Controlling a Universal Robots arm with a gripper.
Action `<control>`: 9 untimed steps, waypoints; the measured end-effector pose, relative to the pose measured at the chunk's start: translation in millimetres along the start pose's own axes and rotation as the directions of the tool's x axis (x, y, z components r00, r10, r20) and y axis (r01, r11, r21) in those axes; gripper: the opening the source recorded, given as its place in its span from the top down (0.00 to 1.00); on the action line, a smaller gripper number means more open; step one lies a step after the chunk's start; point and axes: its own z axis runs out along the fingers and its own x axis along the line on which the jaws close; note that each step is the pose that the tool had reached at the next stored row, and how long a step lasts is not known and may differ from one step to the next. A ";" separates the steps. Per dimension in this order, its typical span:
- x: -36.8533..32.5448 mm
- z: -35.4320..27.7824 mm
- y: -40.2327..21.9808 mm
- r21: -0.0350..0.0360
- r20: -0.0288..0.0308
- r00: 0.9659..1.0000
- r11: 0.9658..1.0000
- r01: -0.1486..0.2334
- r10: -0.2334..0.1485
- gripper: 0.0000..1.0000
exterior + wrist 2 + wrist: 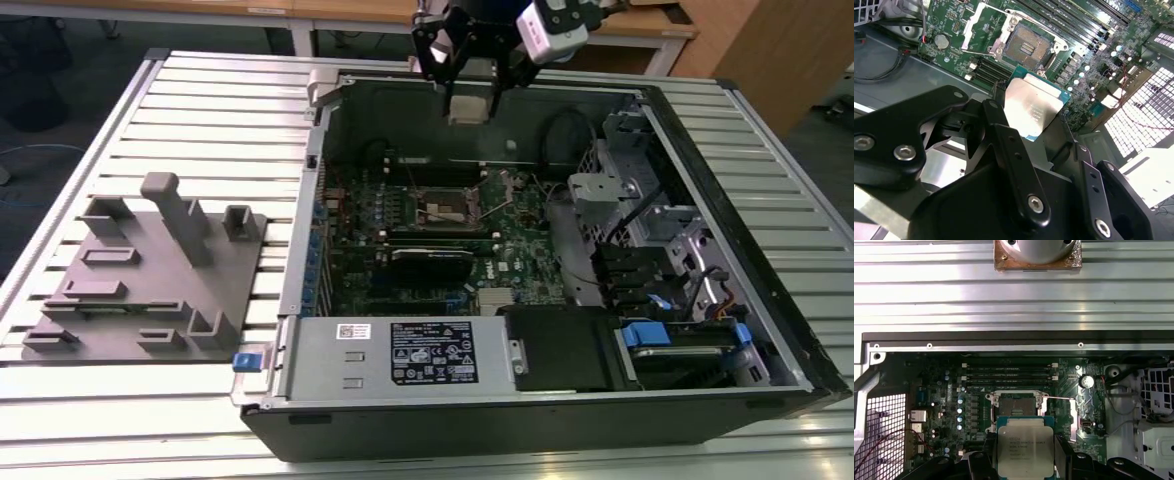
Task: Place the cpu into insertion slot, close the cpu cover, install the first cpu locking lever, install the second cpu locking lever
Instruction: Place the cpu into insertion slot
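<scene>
The cpu (1025, 450) is held at its edges by the gripper (471, 100), which is closed on it, well above the open slot (447, 207). If it is lowered tilted or off-centre, the slot could be damaged.

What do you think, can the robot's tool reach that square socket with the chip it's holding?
Probably yes. The tool holds the chip above the open case, and the socket lies bare with its cover swung aside; nothing seems to be over it.
</scene>
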 end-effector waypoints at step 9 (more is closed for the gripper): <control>0.0 2.0 -0.2 0.000 0.000 1.000 1.000 0.000 0.000 0.46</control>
